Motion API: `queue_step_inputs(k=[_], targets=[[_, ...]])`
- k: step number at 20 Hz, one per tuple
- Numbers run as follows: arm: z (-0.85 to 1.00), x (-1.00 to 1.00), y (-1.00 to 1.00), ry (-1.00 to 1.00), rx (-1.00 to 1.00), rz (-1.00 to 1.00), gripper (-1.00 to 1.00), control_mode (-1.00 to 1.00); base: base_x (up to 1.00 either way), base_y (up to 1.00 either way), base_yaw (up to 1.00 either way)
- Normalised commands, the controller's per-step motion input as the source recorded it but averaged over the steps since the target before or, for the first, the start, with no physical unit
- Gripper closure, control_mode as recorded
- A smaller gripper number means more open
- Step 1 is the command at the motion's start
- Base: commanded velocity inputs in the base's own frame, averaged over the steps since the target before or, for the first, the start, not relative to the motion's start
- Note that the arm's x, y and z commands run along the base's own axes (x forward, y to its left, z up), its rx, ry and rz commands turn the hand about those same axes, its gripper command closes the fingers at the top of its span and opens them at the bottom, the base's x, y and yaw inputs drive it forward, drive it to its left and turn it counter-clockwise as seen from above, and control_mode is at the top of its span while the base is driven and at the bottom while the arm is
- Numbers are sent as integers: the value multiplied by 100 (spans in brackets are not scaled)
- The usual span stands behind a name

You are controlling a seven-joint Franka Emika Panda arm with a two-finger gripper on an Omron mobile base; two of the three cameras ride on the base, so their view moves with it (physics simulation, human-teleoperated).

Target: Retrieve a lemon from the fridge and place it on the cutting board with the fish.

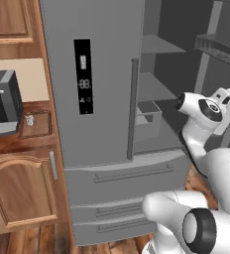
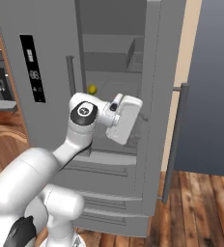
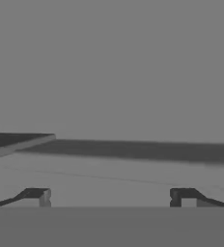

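**Open gripper inside the fridge, lemon off to one side**

Fingertips (image 3: 36,197) stand nearest my hand camera, spread wide with nothing between them; the gripper (image 3: 111,198) faces a bare grey shelf (image 3: 133,149) and back wall. From the right base view I see the hand (image 2: 125,118) reaching into the open right half of the fridge (image 1: 102,89), while the lemon (image 2: 91,89) sits on a shelf up and to the left of it, partly hidden behind the arm. The board (image 1: 36,124) with the fish (image 1: 29,120) waits on the counter left of the fridge, beside the coffee machine (image 1: 3,104).

Risks as I judge them: I cannot see the lemon through the hand camera, so a blind advance may close on air or nudge the round fruit into rolling away. The wrist could also strike a shelf edge or the door (image 2: 215,87) while swinging across.
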Motion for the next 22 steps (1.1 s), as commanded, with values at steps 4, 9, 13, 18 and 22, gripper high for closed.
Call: queue_step_inputs(k=[4, 9, 13, 18, 22], targets=[[2, -14, -52, 0, -2, -13, -100, -100, 0, 0, 0], [7, -49, 74, -7, 0, 0, -100, -100, 0, 0, 0], [0, -4, 100, -1, 0, 0, -100, -100, 0, 0, 0], [-4, 31, 98, 0, 12, 0, -100, -100, 0, 0, 0], [-28, 54, 66, -4, 44, 0, -100, -100, 0, 0, 0]])
